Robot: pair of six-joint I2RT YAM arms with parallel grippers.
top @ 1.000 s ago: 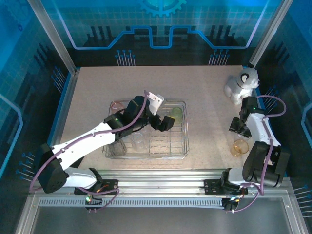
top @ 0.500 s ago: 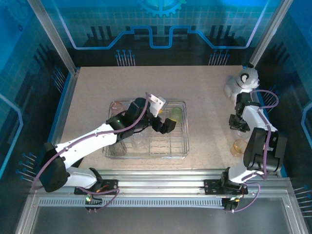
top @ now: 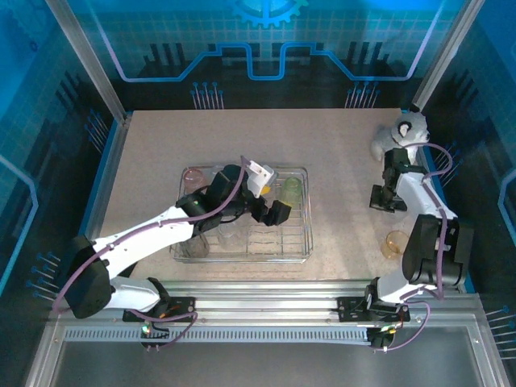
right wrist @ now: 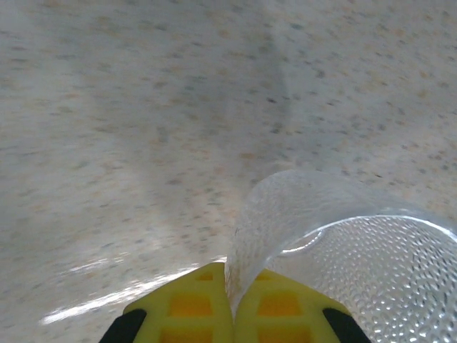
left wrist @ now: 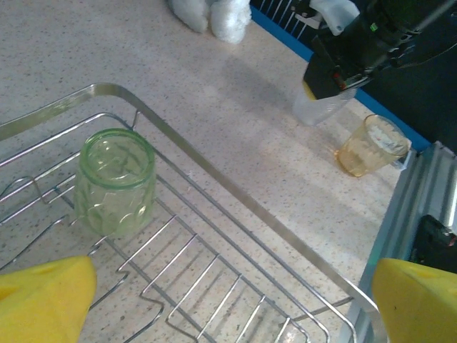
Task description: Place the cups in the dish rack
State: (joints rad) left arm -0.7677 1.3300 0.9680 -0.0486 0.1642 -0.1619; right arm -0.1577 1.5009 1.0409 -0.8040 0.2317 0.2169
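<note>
Clear cup gripped at rim by clenched right end effector. Left end effector held released over dish rack; green cup seated inside.

The dish rack is bright, glossy metal wire. The green cup inside it is translucent, faceted plastic. The amber cup at near right is translucent and glossy. The clear cup has a dimpled wall. The table is matt and speckled. The plush toy at far right is fluffy cloth.
</note>
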